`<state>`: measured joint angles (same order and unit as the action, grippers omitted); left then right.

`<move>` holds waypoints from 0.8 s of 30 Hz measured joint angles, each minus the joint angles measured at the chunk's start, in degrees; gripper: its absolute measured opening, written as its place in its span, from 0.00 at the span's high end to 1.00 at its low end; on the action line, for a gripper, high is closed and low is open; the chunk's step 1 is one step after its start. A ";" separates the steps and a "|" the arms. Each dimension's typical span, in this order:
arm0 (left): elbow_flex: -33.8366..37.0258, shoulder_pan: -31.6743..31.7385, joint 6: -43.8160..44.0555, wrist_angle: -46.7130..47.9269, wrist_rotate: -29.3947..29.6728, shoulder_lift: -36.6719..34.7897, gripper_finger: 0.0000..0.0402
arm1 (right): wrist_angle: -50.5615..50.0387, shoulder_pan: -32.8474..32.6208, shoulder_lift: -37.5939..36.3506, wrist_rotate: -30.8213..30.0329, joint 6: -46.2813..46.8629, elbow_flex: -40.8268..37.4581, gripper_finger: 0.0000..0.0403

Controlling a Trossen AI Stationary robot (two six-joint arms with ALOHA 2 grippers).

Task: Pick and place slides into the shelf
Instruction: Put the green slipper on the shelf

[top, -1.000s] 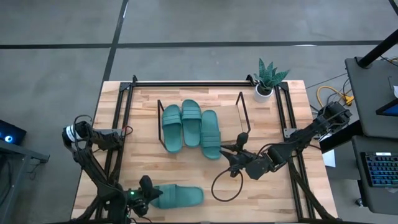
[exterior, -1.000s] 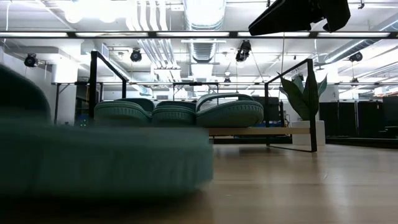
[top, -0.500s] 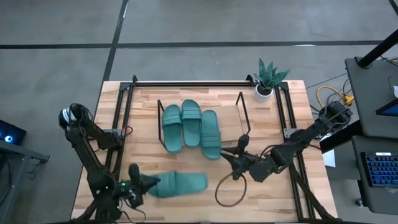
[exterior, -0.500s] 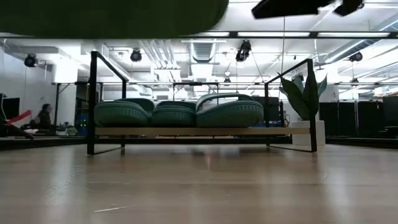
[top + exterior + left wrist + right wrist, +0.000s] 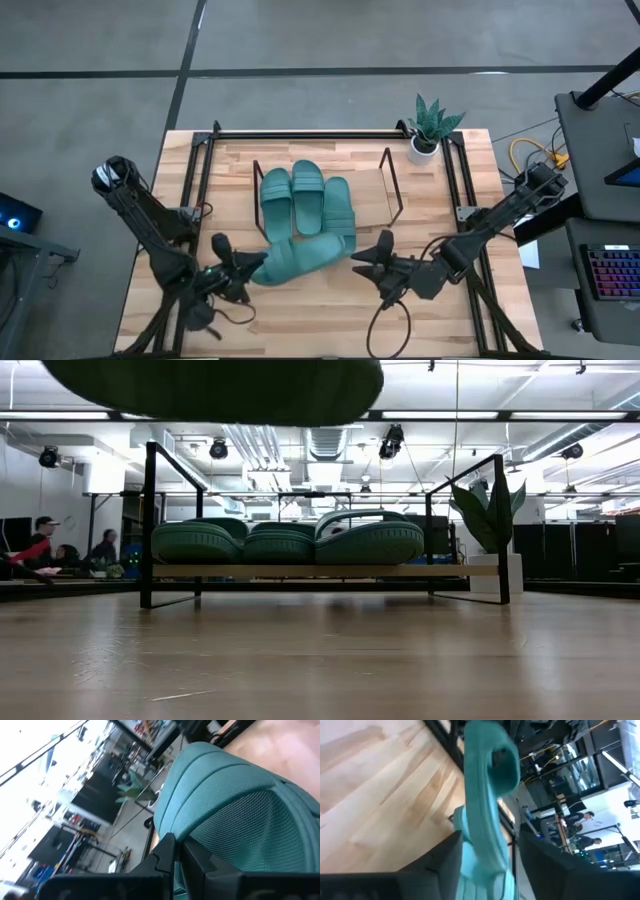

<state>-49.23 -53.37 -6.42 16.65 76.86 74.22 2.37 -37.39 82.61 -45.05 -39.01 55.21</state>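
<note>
High view: the left gripper (image 5: 240, 275) pinches one end of the fourth slide (image 5: 300, 258), which hangs off the table just at 6 o'clock of the shelf (image 5: 391, 190), its far end overlapping the front of the three slides (image 5: 305, 200) already lying side by side on the rack; the only free slot is at 3 o'clock of that row, so the carry should swing toward the right end frame before lowering, and the toe should stay high enough to clear the shelved soles. The right gripper (image 5: 378, 262) sits at 4 o'clock of the held slide, fingers spread wide and pointing at it, holding nothing; it should keep off the path or steady the free end only if that droops. Low view: the held slide (image 5: 215, 385) shows as a dark oval at 12 o'clock, well above the shelf's wood base (image 5: 420, 571), so there is height to spare over the front rod. Left wrist view: the fingers are closed tight on the strap's edge; a thin edge grip may twist, so move slowly. Right wrist view: the slide (image 5: 485, 795) stands edge-on between the open fingers, untouched
</note>
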 joint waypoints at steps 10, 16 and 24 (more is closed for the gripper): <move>0.02 6.48 -0.42 -2.72 0.06 -0.01 1.00 | 0.01 1.18 0.02 0.16 -2.07 2.85 0.43; 0.02 10.05 -7.30 -12.31 0.20 0.39 1.00 | 0.09 2.60 0.02 1.89 -5.18 3.48 0.43; 0.02 13.06 -20.80 -24.18 0.04 1.78 1.00 | 5.20 4.41 0.02 3.53 -3.42 3.50 0.43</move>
<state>-49.21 -40.31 -27.22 -7.53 76.90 76.00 7.57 -32.97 82.63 -41.52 -42.43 58.72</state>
